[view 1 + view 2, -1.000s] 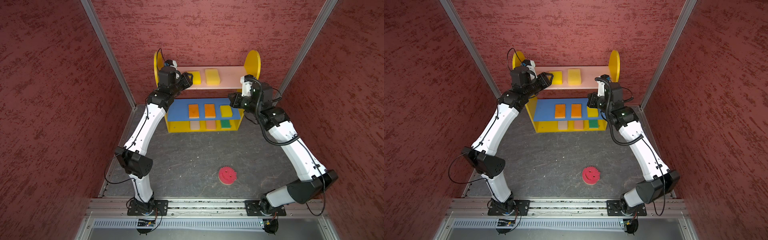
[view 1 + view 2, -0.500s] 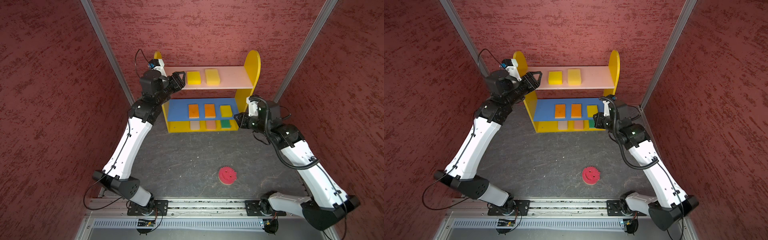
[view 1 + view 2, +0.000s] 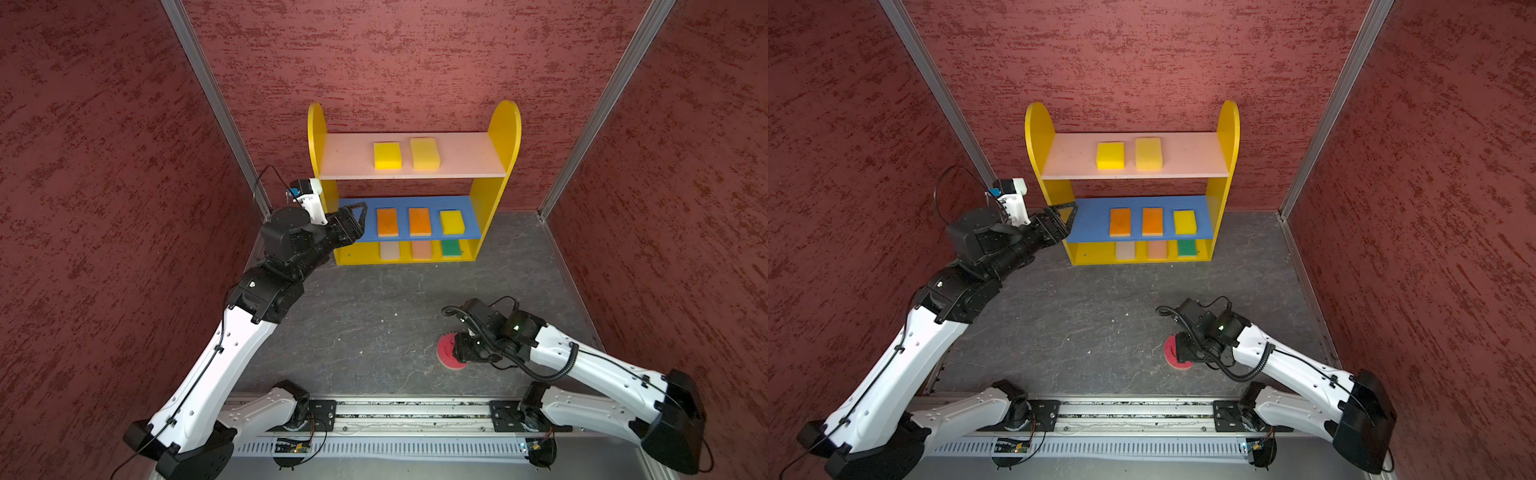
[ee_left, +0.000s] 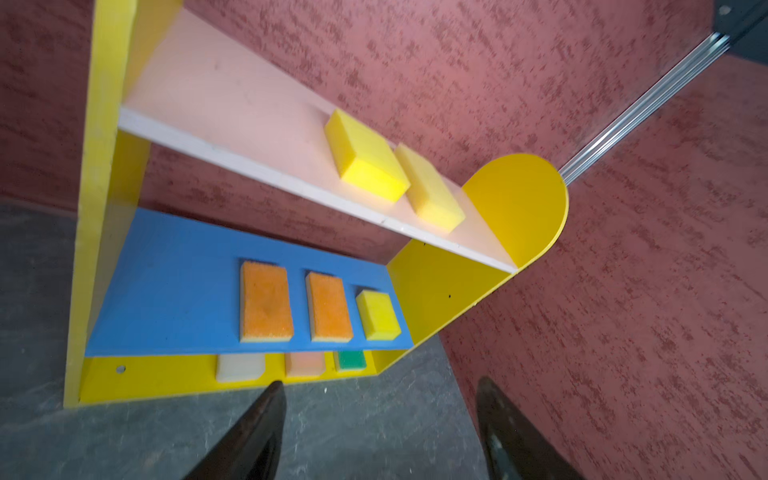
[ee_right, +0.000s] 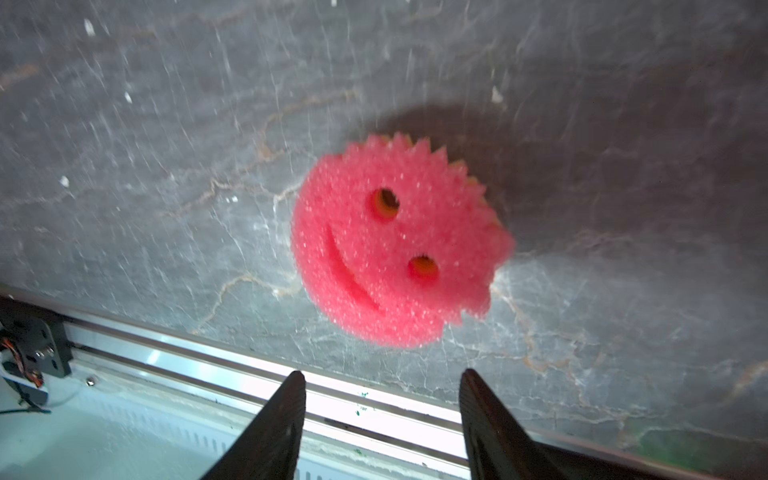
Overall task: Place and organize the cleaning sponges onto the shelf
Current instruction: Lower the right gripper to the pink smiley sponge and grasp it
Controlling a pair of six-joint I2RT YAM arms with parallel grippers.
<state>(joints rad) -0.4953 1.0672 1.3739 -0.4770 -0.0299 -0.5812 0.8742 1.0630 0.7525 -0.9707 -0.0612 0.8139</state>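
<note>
The shelf (image 3: pixel 500 137) stands against the back wall. Its pink top board holds two yellow cleaning sponges (image 3: pixel 387 156). On the blue middle board lie two orange sponges (image 3: pixel 387 222) and a yellow one (image 3: pixel 451 221). Cream, peach and green sponges (image 3: pixel 451 248) lie on the bottom board. The round pink smiley sponge (image 5: pixel 399 245) lies flat on the floor near the front, half hidden under my right wrist in both top views (image 3: pixel 1170 353). My right gripper (image 5: pixel 382 372) hangs open just above it, empty. My left gripper (image 4: pixel 380 382) is open and empty by the shelf's left panel above top-board height.
Red textured walls close in the left, back and right sides, with metal corner posts (image 3: pixel 216 108). A metal rail (image 3: pixel 415 409) with both arm bases runs along the front edge, close to the pink sponge. Dark grey floor (image 3: pixel 374 307) lies between shelf and rail.
My right arm swung from the shelf's right side down to the pink sponge at the front, and its jaws opened. My left gripper drew back from the top board and stayed at about the same height.
</note>
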